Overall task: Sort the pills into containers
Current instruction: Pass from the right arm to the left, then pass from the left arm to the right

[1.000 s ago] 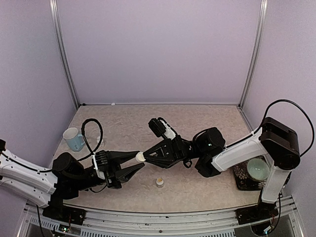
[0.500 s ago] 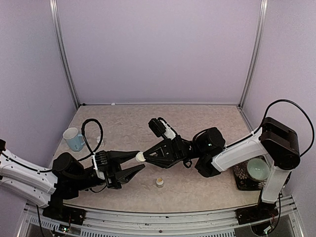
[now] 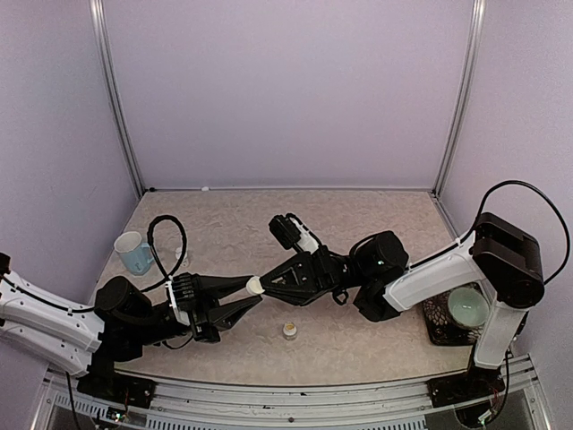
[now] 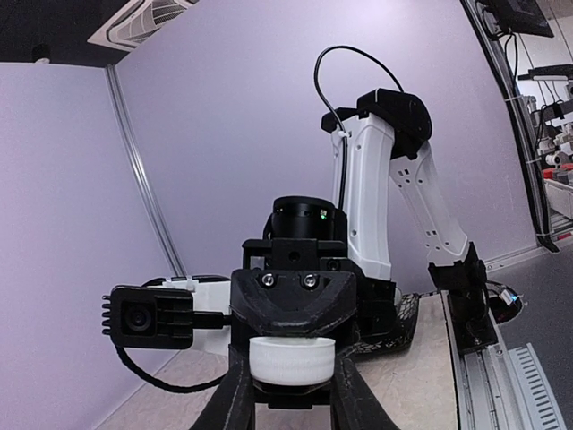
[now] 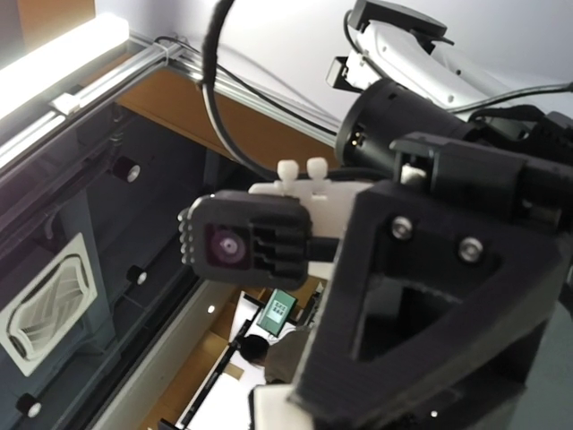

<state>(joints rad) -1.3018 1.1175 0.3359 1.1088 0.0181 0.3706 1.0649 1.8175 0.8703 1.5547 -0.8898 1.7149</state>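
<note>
My two grippers meet tip to tip above the middle of the table. A small ribbed white cap hangs between them. My right gripper's fingertips are at the edge of the cap. My left gripper is shut on the cap, which sits between its two fingers in the left wrist view. The cap shows as a white patch at the bottom of the right wrist view. A small white jar with a yellowish top stands on the table below them. The dark green pill-box strip is out of view.
A light blue mug stands at the left edge of the table. A pale green bowl sits on a dark mat at the right, beside the right arm's base. A black cable loops over the left arm.
The left gripper's fingers have drawn in closer around the white cap. Both arms have otherwise held their place.
</note>
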